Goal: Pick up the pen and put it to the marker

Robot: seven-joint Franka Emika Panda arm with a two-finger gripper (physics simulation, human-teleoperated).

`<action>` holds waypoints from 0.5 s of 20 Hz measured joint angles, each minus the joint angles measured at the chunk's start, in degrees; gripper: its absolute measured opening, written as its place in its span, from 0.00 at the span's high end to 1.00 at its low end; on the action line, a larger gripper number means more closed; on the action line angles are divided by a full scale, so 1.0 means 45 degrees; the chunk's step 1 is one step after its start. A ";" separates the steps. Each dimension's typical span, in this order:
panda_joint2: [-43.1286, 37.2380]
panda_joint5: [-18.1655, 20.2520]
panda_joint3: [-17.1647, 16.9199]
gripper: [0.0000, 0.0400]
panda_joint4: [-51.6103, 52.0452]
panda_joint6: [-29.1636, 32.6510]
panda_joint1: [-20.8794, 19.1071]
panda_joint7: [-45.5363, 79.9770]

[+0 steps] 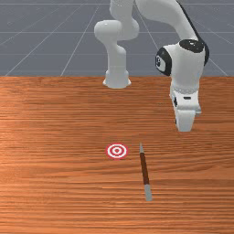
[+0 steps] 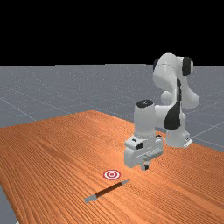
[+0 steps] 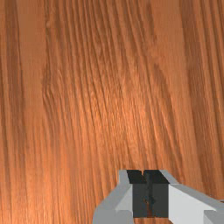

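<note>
The pen (image 1: 144,168) lies on the desk (image 1: 55,192) near the bullseye marker (image 1: 117,151), its long axis and pointed tip aimed roughly toward the arm's base (image 1: 117,78). The claw (image 2: 145,167), drawn narrow, hangs apart from both.

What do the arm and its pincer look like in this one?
The arm is smooth white, with rounded segments, black caps and trim at some joints, and a flared white base. A boxy white housing carries the pincer, whose two grey fingers end in blocky black pads.
</note>
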 joint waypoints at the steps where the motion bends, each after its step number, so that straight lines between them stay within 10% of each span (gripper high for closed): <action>1: 0.0148 -0.0017 0.0001 0.98 0.0246 -0.0079 0.0210 0.0378; 3: 0.0884 0.0036 0.0370 0.99 0.1664 -0.1605 0.0294 -0.0310; 10: 0.3604 0.0008 0.0469 1.00 0.3098 -0.0662 0.0519 -0.0339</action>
